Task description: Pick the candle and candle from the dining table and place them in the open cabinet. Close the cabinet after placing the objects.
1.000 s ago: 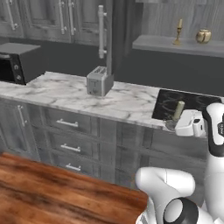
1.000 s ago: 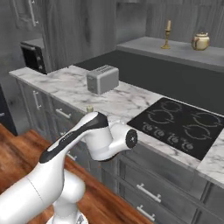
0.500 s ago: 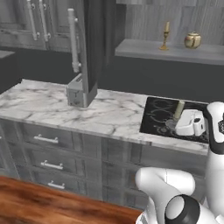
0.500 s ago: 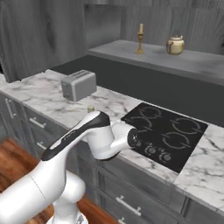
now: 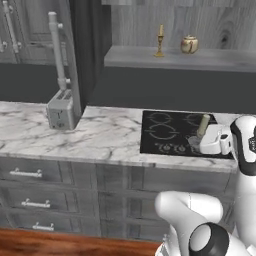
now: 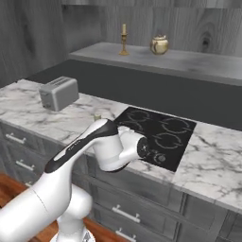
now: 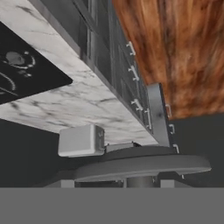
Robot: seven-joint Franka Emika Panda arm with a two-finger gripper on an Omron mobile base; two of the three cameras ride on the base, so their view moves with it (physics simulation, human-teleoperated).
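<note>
Gripping the stubby olive candle (image 5: 203,125), the claw (image 5: 199,145) hangs over the right side of the black cooktop (image 5: 170,131), its fingers clamped around the candle's grey base (image 7: 142,166). Far back on the grey shelf (image 6: 189,60) stands the yellow taper in its gold candlestick (image 6: 124,39) — just left of a round gold-and-cream jar (image 6: 159,44). A toaster (image 5: 60,112) sits at the marble counter's (image 5: 100,137) left — beside the open cabinet door (image 5: 65,60).

left base: behind arm, left side, facing counter (image 5: 100,135) | right base: behind arm, right side, nearer | shared: cooktop (image 5: 175,132), toaster (image 5: 61,112), shelf (image 6: 156,59) | hand: rolled, close along counter edge
</note>
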